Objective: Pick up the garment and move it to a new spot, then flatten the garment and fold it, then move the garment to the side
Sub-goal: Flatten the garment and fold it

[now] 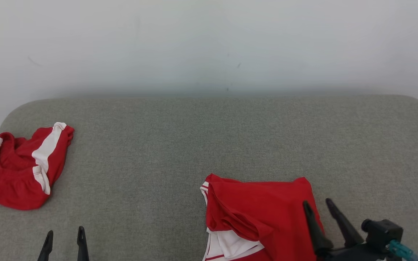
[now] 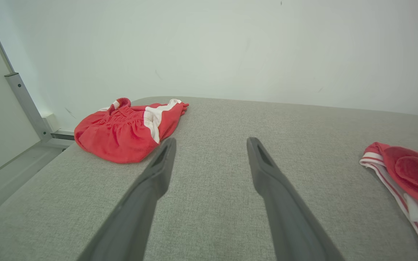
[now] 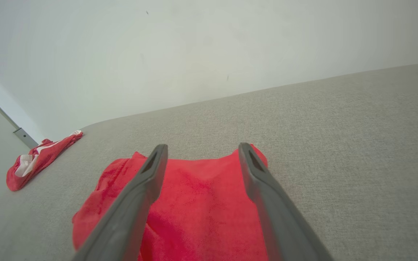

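Garment (image 1: pixel 259 214) lies under the right tool (image 1: pixel 316 201), spread wide; left tool (image 1: pixel 65 230), wide too, apart.

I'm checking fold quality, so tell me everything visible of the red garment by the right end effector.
The red garment is soft, knit-looking cloth, red with white panels and thin striped trim along its left edge. It lies loosely folded in rumpled layers on the grey fabric surface, close to the robot, its near end cut off in the head view. The right end effector hangs open over its right side; contact cannot be told.
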You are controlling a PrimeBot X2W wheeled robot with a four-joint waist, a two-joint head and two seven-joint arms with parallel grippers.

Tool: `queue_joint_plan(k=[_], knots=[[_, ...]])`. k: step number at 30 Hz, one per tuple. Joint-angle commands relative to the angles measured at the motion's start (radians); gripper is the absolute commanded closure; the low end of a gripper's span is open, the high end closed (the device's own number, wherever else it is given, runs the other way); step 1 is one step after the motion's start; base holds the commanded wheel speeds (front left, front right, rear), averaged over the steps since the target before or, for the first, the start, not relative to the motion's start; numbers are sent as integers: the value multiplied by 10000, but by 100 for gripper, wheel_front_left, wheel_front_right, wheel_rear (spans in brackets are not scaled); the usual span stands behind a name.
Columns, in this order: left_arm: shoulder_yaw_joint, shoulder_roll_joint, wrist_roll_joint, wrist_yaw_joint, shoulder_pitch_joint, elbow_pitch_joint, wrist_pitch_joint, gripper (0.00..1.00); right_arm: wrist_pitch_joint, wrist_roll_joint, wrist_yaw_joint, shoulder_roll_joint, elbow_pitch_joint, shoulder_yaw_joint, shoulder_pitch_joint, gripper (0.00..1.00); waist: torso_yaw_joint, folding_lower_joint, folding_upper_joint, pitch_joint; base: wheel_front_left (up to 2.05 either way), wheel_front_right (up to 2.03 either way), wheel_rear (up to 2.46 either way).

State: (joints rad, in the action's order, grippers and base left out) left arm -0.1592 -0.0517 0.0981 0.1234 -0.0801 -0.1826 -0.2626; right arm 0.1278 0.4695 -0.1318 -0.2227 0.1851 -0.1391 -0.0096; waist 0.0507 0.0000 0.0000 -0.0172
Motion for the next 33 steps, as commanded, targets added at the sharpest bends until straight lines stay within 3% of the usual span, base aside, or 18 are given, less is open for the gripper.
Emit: queue_joint_plan(k=[1, 10, 19, 20, 21, 22, 23, 27, 33], knots=[[-21, 21, -63, 12, -93, 46, -31, 0, 4, -108, 26, 51, -94, -80, 133, 0, -1, 0, 0, 2, 0, 0, 0], [10, 22, -111, 53, -13, -19, -31, 0, -607, -318, 26, 174, -1037, -1420, 650, 0, 108, 0, 0, 23, 0, 0, 0], [34, 23, -65, 75, 56, -88, -31, 0, -1114, -893, 26, 91, -532, -2330, 308, 0, 393, 0, 0, 14, 0, 0, 0], [39, 23, -58, 77, 58, -99, -31, 0, -1165, -1020, 26, 29, -404, -2384, 248, 41, 420, 0, 0, 16, 0, 0, 0], [47, 23, -53, 79, 68, -112, -31, 0, -1145, -1126, 26, 2, -300, -2395, 167, 68, 457, 0, 0, 22, 0, 0, 0], [37, 23, -44, 79, 75, -119, -31, 0, -1133, -1228, 26, -3, -173, -2402, 90, 93, 480, 0, 0, 24, 0, 0, 0], [44, 23, -40, 80, 80, -129, -31, 0, -1108, -1322, 26, -7, -57, -2401, 44, 100, 511, 0, 0, 22, 0, 0, 0], [9, 22, -20, 59, 72, -156, -31, 0, -990, -1498, 26, 82, 263, -2436, -136, 100, 610, 0, 0, 22, 0, 0, 0], [-58, 23, -7, 60, 68, -183, -31, 0, -1008, -508, 26, 472, 158, -2695, -162, 100, 691, 0, 0, 8, 0, 0, 0]])
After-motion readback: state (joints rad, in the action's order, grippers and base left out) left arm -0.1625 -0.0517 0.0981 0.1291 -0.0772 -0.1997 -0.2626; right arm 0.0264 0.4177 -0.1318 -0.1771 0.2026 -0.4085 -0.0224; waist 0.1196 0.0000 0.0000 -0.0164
